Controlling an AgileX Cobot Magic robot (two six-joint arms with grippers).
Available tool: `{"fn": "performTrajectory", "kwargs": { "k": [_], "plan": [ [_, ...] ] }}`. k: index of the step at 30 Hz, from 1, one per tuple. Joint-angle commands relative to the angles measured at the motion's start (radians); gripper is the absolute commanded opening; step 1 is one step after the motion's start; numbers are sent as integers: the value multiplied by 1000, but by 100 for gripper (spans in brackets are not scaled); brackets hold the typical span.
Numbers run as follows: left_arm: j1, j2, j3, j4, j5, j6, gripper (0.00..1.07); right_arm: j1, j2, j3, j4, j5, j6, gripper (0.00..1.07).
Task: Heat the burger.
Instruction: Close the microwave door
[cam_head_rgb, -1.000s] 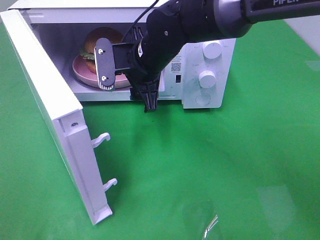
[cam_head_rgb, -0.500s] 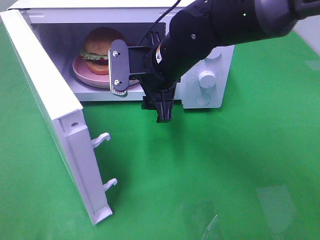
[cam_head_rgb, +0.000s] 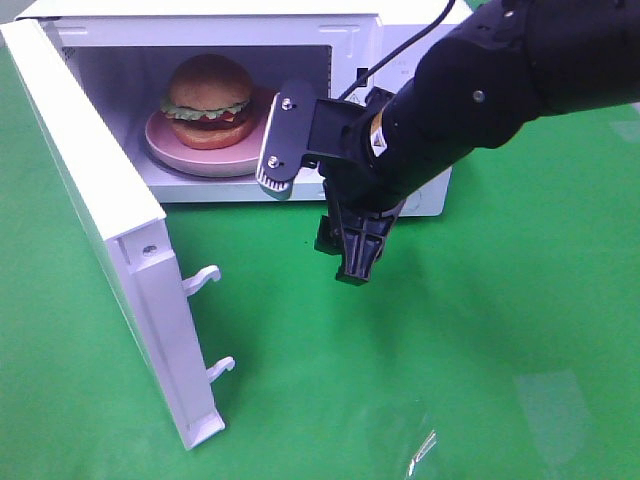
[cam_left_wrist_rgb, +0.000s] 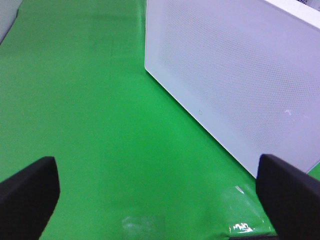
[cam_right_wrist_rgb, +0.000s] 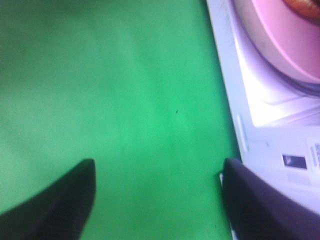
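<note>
— Well, starting with the high camera. Shows what?

— Shows the burger (cam_head_rgb: 208, 98) resting on a pink dish (cam_head_rgb: 185, 152) inside the white microwave (cam_head_rgb: 115, 90), with the door (cam_head_rgb: 95, 195) swung wide to the left. Also catches the right hand (cam_head_rgb: 312, 222) just outside the cavity, over the green counter (cam_head_rgb: 480, 350), clear of both dish and burger. Has its fingers (cam_head_rgb: 327, 210) spread apart, gripping nothing.

— And misses the other arm?

— Yes, gives no glimpse of it. Moving to the left wrist camera, then. Shows the left hand (cam_left_wrist_rgb: 156, 175) with both dark fingers (cam_left_wrist_rgb: 30, 192) far apart and only green counter (cam_left_wrist_rgb: 100, 100) between them. Holds nothing. Faces a white panel (cam_left_wrist_rgb: 235, 70) with a fine dot pattern, set against the green; cannot tell whether door or side wall of the microwave. Offers no sight of the burger.

— Right wrist camera?

— Looks down past the right hand (cam_right_wrist_rgb: 159, 170), fingers (cam_right_wrist_rgb: 55, 205) open around bare green, empty. Brings close the rim of the pink dish (cam_right_wrist_rgb: 295, 47) and the microwave's (cam_right_wrist_rgb: 260, 145) white front edge beside it. Adds a small printed label (cam_right_wrist_rgb: 292, 162) on that white front. Cuts the burger off almost wholly; leaves only a reddish sliver at the corner of the frame, too little to name for certain.
</note>
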Motion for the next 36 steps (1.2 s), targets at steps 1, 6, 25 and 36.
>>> {"fn": "performTrajectory", "kwargs": {
  "k": [1, 6, 25, 36],
  "plan": [
    [-2, -15, 0, -5, -17, 3, 100, -1, -39, 39, 3, 22, 77, 69],
    [-2, -15, 0, -5, -17, 3, 100, -1, -117, 115, 4, 80, 226, 69],
    [-2, -15, 0, -5, -17, 3, 100, -197, -303, 153, 134, 422, 554, 69],
    [-2, -15, 0, -5, -17, 3, 100, -362, -436, 153, 136, 588, 625, 69]
  ]
}}
